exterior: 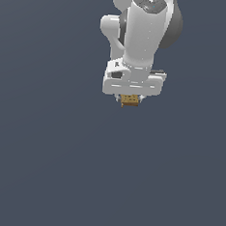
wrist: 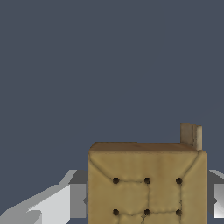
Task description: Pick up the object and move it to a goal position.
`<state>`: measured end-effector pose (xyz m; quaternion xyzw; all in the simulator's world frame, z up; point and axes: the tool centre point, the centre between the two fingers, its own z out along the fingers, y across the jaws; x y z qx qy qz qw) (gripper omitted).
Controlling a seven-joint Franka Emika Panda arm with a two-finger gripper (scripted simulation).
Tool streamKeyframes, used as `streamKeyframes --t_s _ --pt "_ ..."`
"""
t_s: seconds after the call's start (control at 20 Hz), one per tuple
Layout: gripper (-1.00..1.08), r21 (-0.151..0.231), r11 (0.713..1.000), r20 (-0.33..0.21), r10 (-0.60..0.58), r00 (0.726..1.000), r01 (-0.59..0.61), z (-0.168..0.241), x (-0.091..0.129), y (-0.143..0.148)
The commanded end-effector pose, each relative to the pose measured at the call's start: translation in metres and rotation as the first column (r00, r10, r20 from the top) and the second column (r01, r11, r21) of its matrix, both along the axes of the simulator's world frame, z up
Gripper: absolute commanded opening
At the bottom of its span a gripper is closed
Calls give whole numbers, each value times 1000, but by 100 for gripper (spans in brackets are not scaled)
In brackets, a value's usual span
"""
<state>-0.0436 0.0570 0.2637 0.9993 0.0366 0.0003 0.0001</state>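
Clamped on either side of the small tan boxy block (exterior: 129,101) with dark dot markings and stitched-looking lines, held between the white gripper's (exterior: 130,100) grey fingers (wrist: 78,199). Block protruding just below the gripper's wide white body, much narrower than it. Above, the white and grey arm (exterior: 144,30), near the top of the exterior view. All around, a plain dark grey-blue surface (exterior: 42,167).

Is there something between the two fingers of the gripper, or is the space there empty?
The tan block sits between the fingers of the gripper. The wrist view shows it best.
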Motion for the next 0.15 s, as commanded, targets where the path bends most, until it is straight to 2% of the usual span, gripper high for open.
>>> streamKeyframes --t_s 0.0,0.1 --pt "-100 0 1000 -1 0 1000 0 5 -1 0" --pt "-100 0 1000 -1 0 1000 0 6 -1 1"
